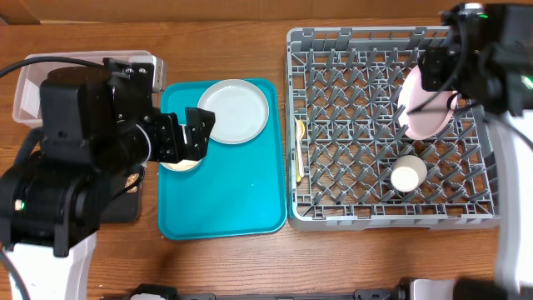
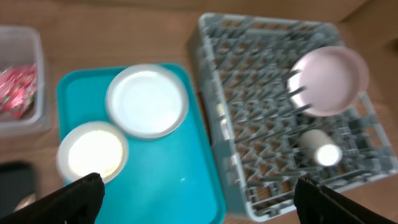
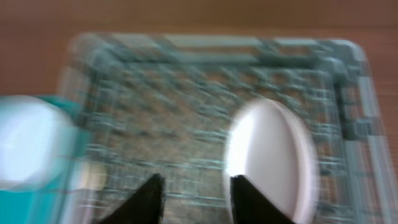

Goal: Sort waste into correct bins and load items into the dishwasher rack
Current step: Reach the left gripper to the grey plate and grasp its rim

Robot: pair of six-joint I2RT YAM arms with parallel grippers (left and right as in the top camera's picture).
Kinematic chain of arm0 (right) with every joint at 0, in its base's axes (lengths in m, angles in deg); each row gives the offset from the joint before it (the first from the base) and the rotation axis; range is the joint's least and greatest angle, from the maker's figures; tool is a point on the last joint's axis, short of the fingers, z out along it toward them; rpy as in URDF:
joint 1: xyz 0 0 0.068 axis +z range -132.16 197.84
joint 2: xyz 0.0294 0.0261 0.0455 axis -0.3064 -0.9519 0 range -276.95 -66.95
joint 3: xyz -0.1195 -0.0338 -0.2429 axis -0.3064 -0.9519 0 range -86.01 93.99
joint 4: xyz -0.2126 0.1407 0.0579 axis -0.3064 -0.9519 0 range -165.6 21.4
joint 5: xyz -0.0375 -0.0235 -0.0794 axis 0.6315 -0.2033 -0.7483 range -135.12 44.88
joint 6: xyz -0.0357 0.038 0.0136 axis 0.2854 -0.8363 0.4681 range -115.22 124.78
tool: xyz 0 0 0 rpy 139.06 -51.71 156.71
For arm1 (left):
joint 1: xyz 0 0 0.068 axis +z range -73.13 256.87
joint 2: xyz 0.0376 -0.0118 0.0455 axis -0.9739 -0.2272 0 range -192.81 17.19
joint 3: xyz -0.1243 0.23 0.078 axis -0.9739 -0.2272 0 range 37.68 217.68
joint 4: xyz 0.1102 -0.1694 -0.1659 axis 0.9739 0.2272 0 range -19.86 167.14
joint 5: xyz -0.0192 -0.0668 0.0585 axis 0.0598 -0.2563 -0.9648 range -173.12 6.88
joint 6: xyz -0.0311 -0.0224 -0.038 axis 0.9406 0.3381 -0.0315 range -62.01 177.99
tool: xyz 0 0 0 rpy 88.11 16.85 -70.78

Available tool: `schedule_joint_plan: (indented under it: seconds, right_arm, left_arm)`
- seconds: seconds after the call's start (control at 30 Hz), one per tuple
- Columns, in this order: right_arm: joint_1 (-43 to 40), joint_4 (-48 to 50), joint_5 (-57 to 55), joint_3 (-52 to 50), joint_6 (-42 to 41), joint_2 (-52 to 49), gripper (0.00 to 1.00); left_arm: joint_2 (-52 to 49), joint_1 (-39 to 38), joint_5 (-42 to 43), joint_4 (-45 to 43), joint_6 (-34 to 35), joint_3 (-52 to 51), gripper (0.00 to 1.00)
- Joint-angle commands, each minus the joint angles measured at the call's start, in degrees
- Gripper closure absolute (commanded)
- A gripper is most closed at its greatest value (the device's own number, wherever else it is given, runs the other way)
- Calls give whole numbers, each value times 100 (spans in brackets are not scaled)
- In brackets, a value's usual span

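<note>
— Right pincer (image 3: 196, 198) first: how does it stand?
— Its two black fingertips are parted with nothing between them. Through the blur, only grid shows in the gap. It hangs over the large square grey plastic dishwasher rack (image 1: 375, 218), just beside the pale pinkish-white round plate (image 1: 429, 117). That plate stands tilted among the pegs on the rack's right side.
— And the left pincer (image 1: 186, 132)?
— Spread wide and empty, above the flat teal serving tray (image 1: 225, 200) and over the small grey bowl (image 2: 93, 152) of white grains.
— What else is in the rack?
— A small white cup (image 1: 409, 175) sits among the pegs, near the pink plate. The round white plate (image 1: 235, 110) lies flat on the teal tray, just beside the bowl.
</note>
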Motion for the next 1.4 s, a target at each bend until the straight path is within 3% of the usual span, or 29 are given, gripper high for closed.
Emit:
schedule_joint_plan:
  seconds: [0.0, 0.2, 0.43, 0.67, 0.87, 1.13, 1.27, 1.37]
  right_arm:
    - [4, -164, 1974, 127, -1097, 857, 48]
    - [4, -765, 2636, 127, -1502, 1325, 46]
    - [4, -1687, 2649, 116, -1502, 1346, 46]
    - [4, -1993, 2636, 116, -1373, 1346, 46]
    - [4, -2094, 2507, 114, -1355, 1342, 46]
    - [4, -2194, 2302, 109, -1353, 1342, 46]
    - [4, -2199, 2302, 109, -1353, 1342, 46]
    - [4, -2201, 2302, 111, -1353, 1342, 46]
  left_arm:
    - [-439, -37, -688, 144, -66, -59, 0]
    - [-1526, -37, -1224, -319, -90, -101, 10]
    - [-3069, -35, -1641, -1187, -258, -98, 13]
    - [-4341, -24, -1786, -1716, -240, -98, 31]
    - [-5042, -22, -1784, -2400, -245, -98, 31]
    - [-5681, 160, -2004, -2531, -219, -98, 37]
    - [-5829, 341, -1744, -2540, -221, -98, 46]
    - [-5838, 389, -1613, -2549, -221, -98, 60]
